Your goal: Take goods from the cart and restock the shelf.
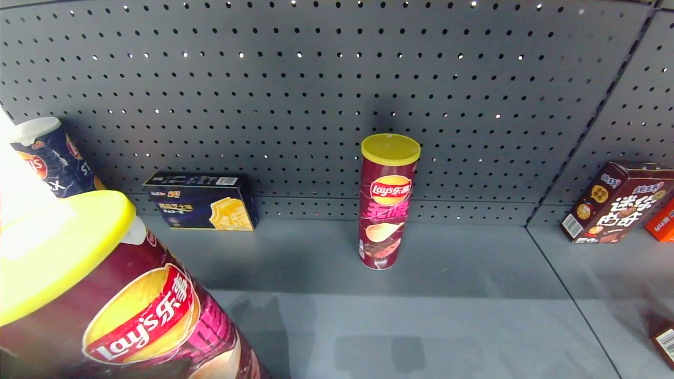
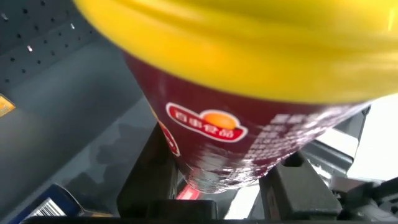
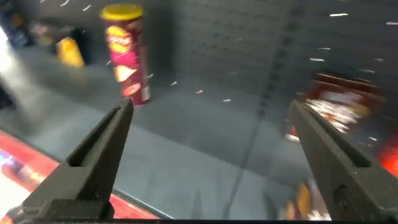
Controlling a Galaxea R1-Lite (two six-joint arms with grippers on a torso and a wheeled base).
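2 yellow-lidded maroon tubes: the held can [image 1: 131, 316] is clamped by the left fingers [image 2: 146, 180] over the shelf's [image 1: 447, 326] front-left edge, and the standing can [image 1: 387, 205] is upright mid-shelf near the back panel [image 1: 316, 79]. The right fingers [image 3: 93, 155] are spread and empty. Glossy, stiff and probably light, the tall can should tip easily, so a mid-body hold suits.

**Gripper bodywork, both arms**

The right gripper [image 3: 211, 104] has two matt black fingers [image 3: 93, 162]. Each is a long wedge that narrows to a blunt tip, with a flat inner face and straight, sharp edges. The left gripper [image 2: 221, 180] has black, slab-like side plates [image 2: 146, 177] mounted on a dark grey base [image 2: 311, 199] built from angular blocks and ridges. A small red glow [image 2: 185, 191] shows low between the plates.
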